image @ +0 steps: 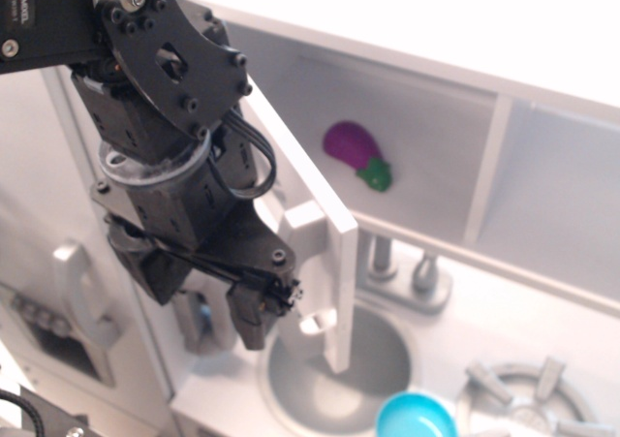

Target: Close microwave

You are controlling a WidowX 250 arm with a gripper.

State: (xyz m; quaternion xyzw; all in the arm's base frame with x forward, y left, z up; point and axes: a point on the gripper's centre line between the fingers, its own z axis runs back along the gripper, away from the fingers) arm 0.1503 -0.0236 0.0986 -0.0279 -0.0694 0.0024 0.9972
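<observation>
Ajar microwave door [308,219] juts out over sink [383,379], edge-on, splitting the space | compartment behind open, purple eggplant toy [355,152] on its floor | faucet [405,274] close right of door | blue bowl [415,417] at sink's front rim | gripper [254,313] crowds door's left face.

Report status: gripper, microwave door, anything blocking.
Gripper low beside the door's left face, jaw state unclear. Microwave door open, swung out over sink. Purple eggplant toy inside, toward the front; nothing seen blocking the swing.

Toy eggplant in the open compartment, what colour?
Purple toy eggplant with a green stem end, seen in the observation.image view.
</observation>
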